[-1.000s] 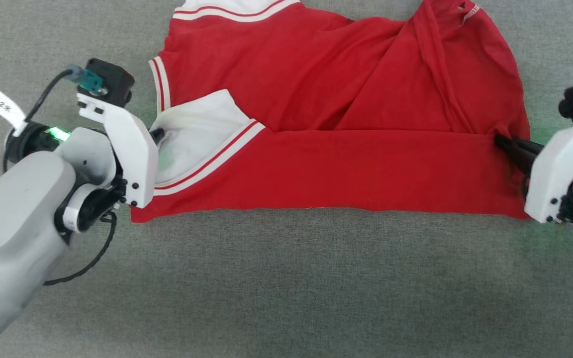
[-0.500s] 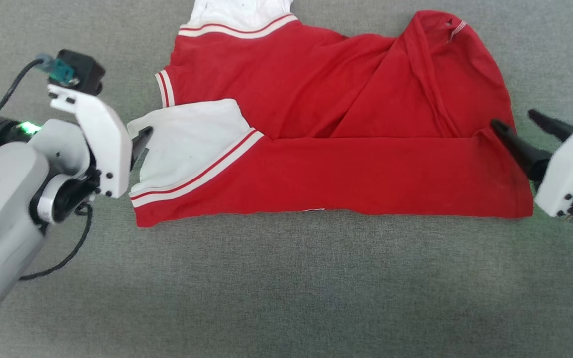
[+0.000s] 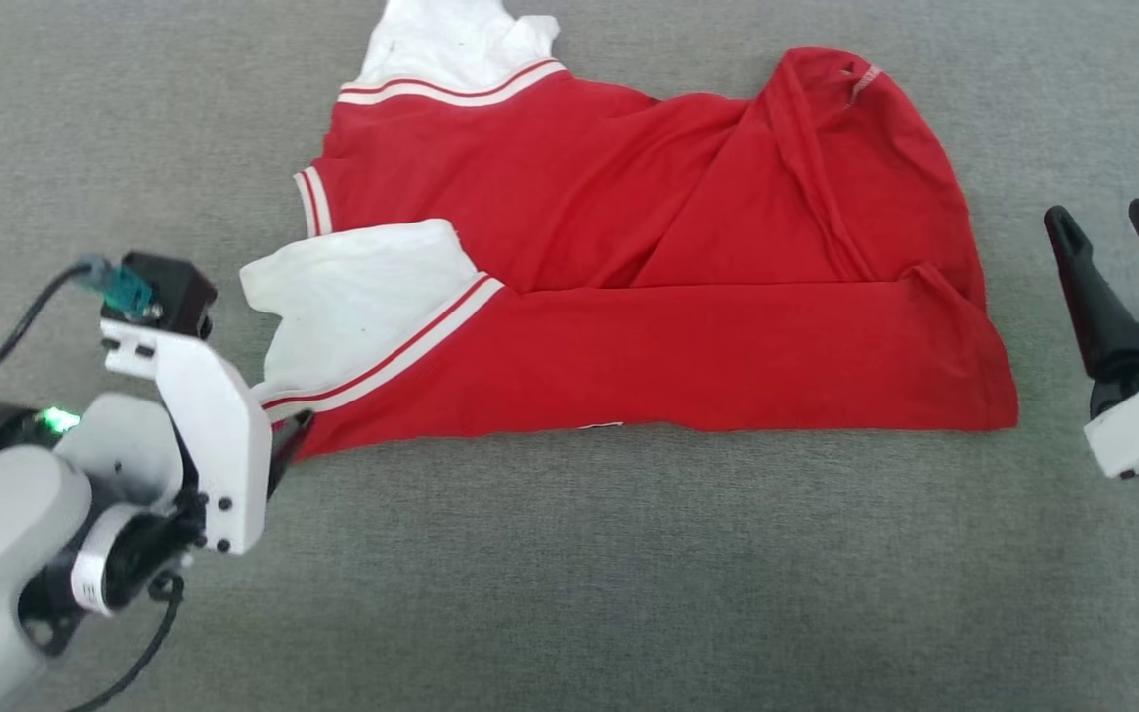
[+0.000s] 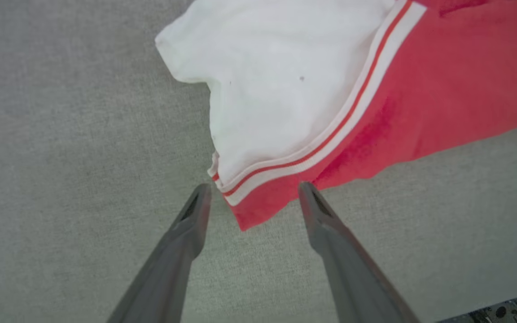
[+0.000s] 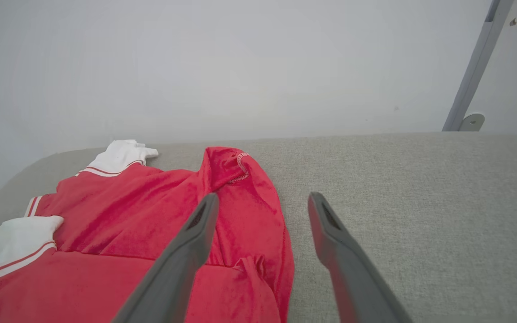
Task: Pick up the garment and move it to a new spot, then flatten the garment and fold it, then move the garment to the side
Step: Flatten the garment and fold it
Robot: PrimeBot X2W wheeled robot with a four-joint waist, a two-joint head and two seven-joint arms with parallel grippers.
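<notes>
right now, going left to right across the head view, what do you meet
left gripper → white sleeve → red body of the garment → grey fabric surface → right gripper

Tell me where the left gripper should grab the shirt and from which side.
Probably the shirt's near-left corner, just below the striped trim. Come in low from the near left: that corner juts out over the gray surface, sits between the open left gripper's fingers, and its folded layers lie flat.
</notes>
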